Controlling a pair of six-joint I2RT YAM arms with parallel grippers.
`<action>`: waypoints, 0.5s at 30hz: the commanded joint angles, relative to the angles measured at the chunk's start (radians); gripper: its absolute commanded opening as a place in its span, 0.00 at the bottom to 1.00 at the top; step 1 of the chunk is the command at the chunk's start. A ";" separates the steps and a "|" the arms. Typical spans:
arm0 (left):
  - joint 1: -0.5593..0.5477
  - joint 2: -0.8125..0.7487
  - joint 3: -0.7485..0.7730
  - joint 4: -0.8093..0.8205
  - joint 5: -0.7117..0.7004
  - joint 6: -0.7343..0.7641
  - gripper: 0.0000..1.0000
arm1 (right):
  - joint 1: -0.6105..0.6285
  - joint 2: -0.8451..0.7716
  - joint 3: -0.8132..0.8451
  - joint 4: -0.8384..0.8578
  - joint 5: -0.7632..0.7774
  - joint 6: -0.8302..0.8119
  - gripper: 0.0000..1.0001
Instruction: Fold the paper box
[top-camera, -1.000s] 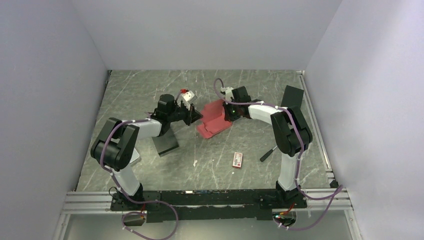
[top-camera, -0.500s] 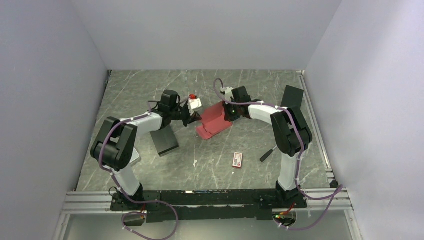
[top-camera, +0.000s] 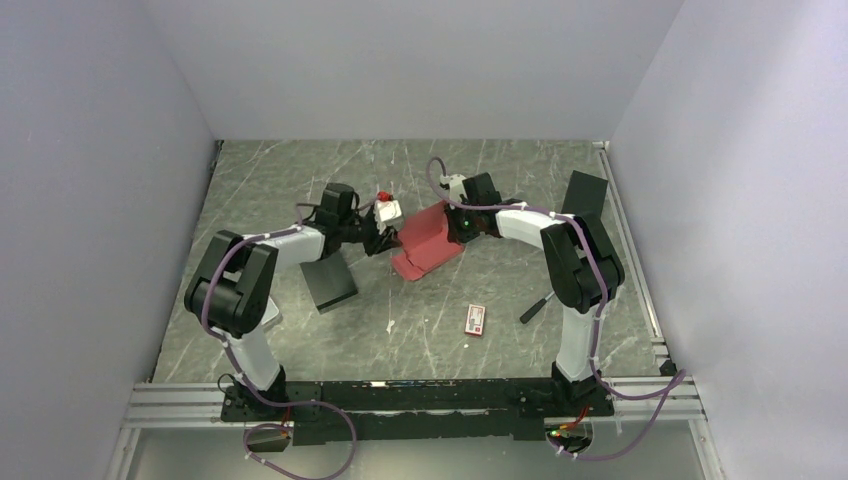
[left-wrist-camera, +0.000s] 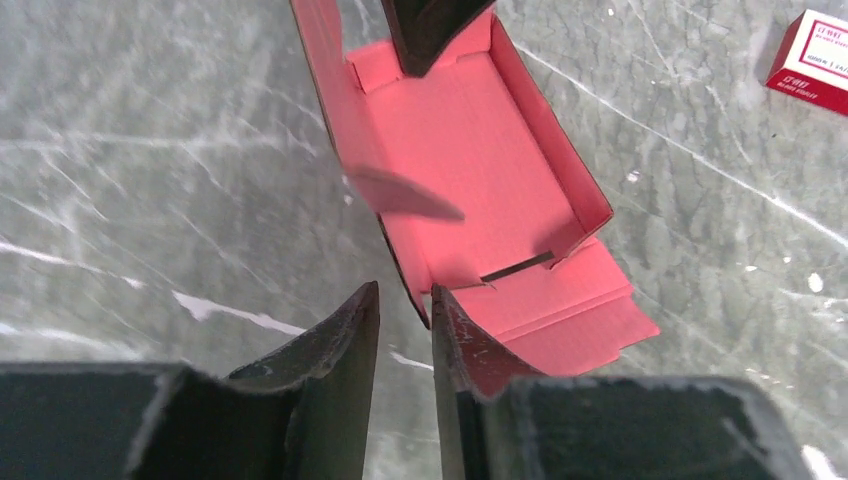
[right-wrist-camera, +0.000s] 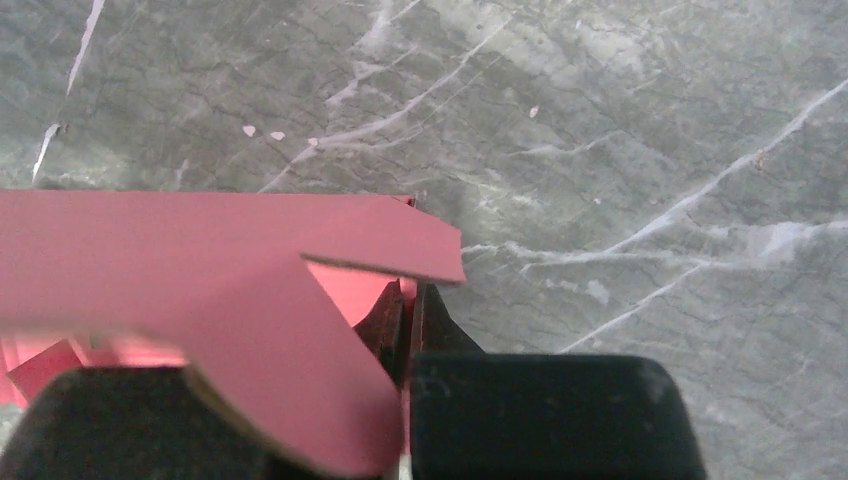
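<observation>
There was the grey marble-patterned table (top-camera: 290, 180), spread wide under both arms. On its left part lay the black rectangular box (top-camera: 330, 284), out of the action.

In the middle we had the red-pink thin cardboard paper box (top-camera: 428, 242), half formed, on the table between the two arms. Its floor lay flat, its long walls stood up, and in the left wrist view the near flap lay open.

The right tool (right-wrist-camera: 405, 300) was clenched on a wall at the box's far end, with a sliver of pink card pinched between its fingers. The left tool (left-wrist-camera: 405, 305) stood slightly parted at the near corner of one long wall, gripping nothing that we could see. The wall's end just met one finger.

Smallest of all, the red-and-white printed packet (top-camera: 476, 319) lay nearer the arm bases, apart from everything.

Our worry was this. With only one end held, a push from the left tool could slide or twist the light card rather than crease it, and a raised wall could spring down flat. If those fingers closed off the wall's edge, they would crumple the corner.
</observation>
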 joint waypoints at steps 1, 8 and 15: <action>0.001 -0.054 -0.097 0.223 -0.058 -0.232 0.34 | 0.013 0.030 0.004 -0.057 -0.032 -0.002 0.00; 0.020 -0.231 -0.212 0.330 -0.236 -0.554 0.63 | 0.012 0.029 0.004 -0.057 -0.034 0.000 0.00; 0.046 -0.540 -0.379 0.212 -0.440 -0.924 0.70 | 0.013 0.028 0.005 -0.058 -0.035 0.001 0.00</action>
